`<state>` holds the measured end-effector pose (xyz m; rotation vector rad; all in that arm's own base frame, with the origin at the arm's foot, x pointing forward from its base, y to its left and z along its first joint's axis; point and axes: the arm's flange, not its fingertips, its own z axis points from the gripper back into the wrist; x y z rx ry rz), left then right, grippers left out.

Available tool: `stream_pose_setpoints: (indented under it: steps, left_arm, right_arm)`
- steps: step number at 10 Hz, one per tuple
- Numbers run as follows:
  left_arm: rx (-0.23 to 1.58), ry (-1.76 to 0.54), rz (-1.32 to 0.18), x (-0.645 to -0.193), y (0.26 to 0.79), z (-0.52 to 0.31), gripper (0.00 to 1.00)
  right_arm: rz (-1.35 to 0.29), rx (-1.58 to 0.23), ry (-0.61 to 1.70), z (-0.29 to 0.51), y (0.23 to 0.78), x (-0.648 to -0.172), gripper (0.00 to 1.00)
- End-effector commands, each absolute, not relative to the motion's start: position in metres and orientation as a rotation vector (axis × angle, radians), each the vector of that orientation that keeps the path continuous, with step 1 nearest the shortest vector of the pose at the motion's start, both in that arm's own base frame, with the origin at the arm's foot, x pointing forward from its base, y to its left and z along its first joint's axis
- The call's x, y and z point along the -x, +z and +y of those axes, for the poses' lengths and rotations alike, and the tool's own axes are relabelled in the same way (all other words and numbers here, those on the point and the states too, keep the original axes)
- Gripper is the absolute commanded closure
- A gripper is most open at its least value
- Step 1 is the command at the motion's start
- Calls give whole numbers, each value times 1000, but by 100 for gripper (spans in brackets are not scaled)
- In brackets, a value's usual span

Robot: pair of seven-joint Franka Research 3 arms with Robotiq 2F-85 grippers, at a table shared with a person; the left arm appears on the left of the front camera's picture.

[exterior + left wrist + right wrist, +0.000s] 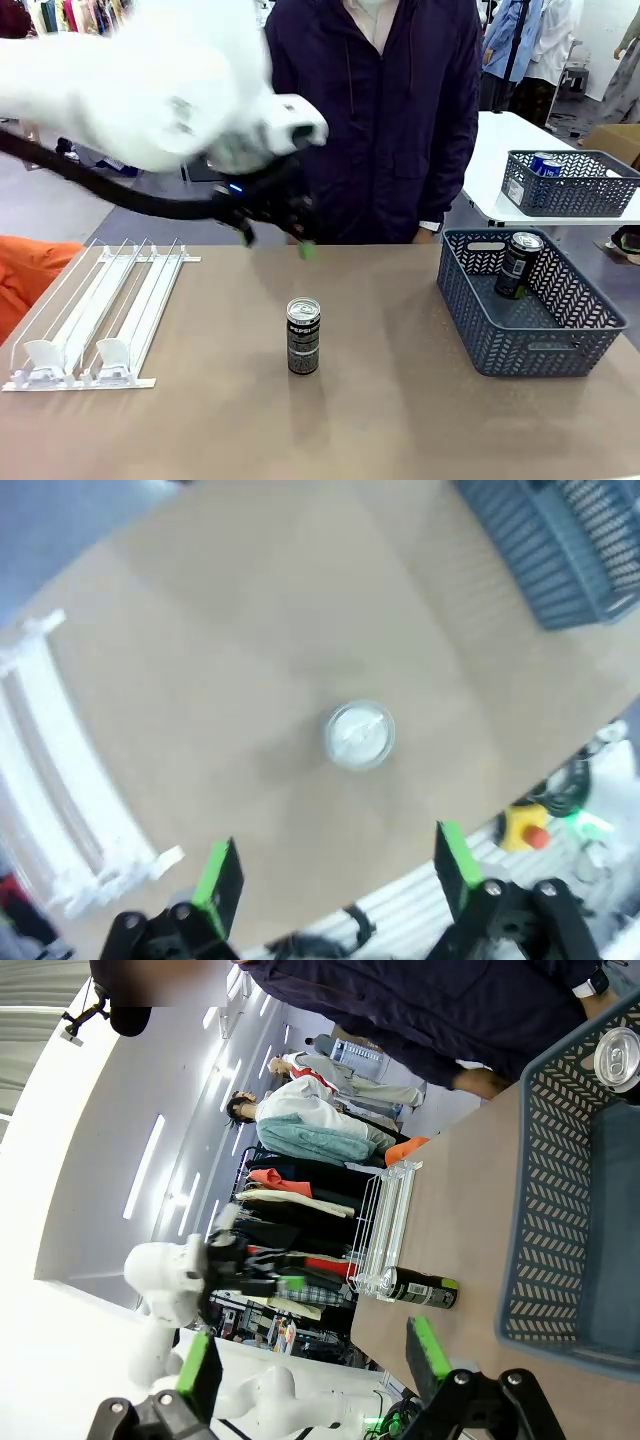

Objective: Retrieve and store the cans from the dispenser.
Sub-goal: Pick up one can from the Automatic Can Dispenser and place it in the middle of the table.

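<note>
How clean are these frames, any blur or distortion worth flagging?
Front view: the left arm is heavily smeared by motion, while the upright black can and basket stay sharp. Left wrist view: soft throughout, the can top a pale blur. Right wrist view: sharp, but rolled sideways with wide-angle bending.

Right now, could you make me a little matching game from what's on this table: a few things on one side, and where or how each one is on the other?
Things:
1. black can
2. second black can
3. dispenser
4. left gripper

Places or states:
A. inside the grey basket
B. lanes with no cans in them
C. upright on the bare table middle
D. raised above the table, jaws open

Pairs: 1-C, 2-A, 3-B, 4-D
</note>
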<state>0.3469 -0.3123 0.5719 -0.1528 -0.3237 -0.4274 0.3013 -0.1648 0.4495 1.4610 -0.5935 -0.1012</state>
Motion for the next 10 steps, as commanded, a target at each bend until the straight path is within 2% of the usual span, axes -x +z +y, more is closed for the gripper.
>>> stream_pose_setpoints:
  steps: [1, 4, 6, 8, 9, 10]
  left_arm:
    - [253, -367, -341, -312, 589, -187, 0]
    - [702, -313, -266, -294, 575, -9, 0]
    - [1039, -227, -353, -270, 524, 88, 0]
    - [1317, -190, -467, -255, 467, 136, 0]
    - [1278, -194, -366, -265, 440, 130, 0]
    - [1184, -187, -468, -248, 501, 146, 0]
  right_arm:
    - [-607, -1469, -100, -164, 454, -303, 0]
    - [-607, -1469, -100, -164, 454, -303, 0]
    - [-607, -1469, -100, -164, 454, -303, 0]
    - [-607, -1469, -100, -164, 454, -303, 0]
    - [-607, -1469, -100, -164, 454, -303, 0]
    - [-607, -1469, -100, -164, 454, -303, 0]
